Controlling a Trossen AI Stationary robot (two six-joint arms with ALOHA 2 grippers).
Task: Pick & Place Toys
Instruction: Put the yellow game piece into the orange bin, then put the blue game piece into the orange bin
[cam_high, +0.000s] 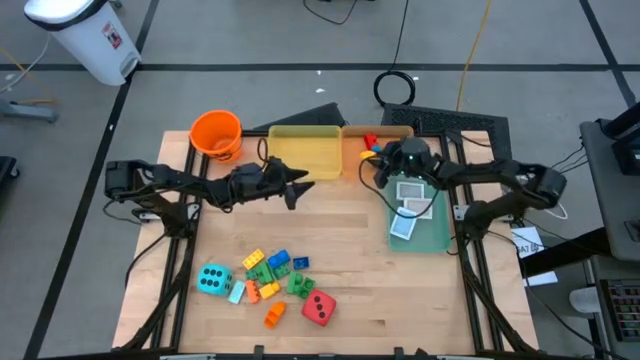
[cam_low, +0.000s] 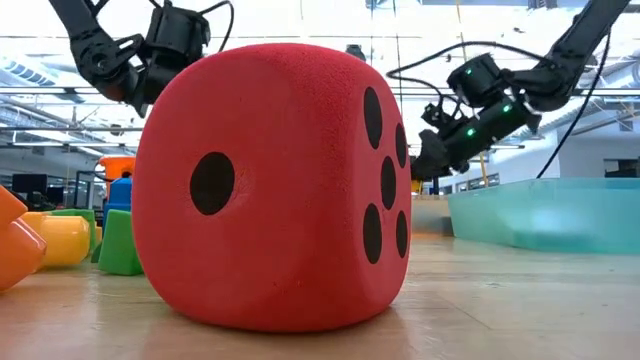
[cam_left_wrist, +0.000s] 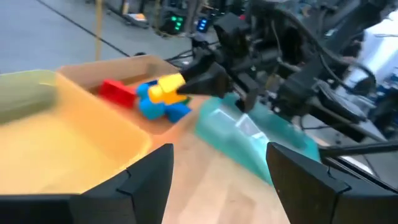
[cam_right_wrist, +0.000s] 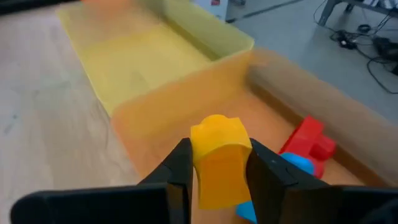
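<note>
1. We see three flat trays along the far side of the table (cam_high: 330, 230): a yellow tray (cam_high: 303, 152) at about 12 o'clock from the table's middle, an orange tray (cam_high: 352, 137) touching its right side, and a green tray (cam_high: 425, 222) at about 2 o'clock.
2. The orange tray holds a red brick (cam_left_wrist: 117, 93) and a blue brick (cam_left_wrist: 154, 107), lying close together.
3. The yellow tray shows nothing inside it.
4. The green tray holds white playing cards (cam_high: 405, 222).
5. An orange bucket (cam_high: 216, 134) stands at about 11 o'clock, just beside the yellow tray; we cannot tell what is in it.
6. The right gripper (cam_right_wrist: 217, 163) hangs over the orange tray, its fingers clamped on a yellow brick (cam_right_wrist: 219, 155) held above the red and blue bricks.
7. The left gripper (cam_high: 296, 185) reaches in from 9 o'clock and hovers just in front of the yellow tray, fingers spread and holding nothing.
8. At about 6 to 8 o'clock lie the remaining toys: a cyan die (cam_high: 213, 279), a red die (cam_high: 319, 307), and a cluster of bricks (cam_high: 272, 275) between them in blue, yellow, green and orange.
</note>
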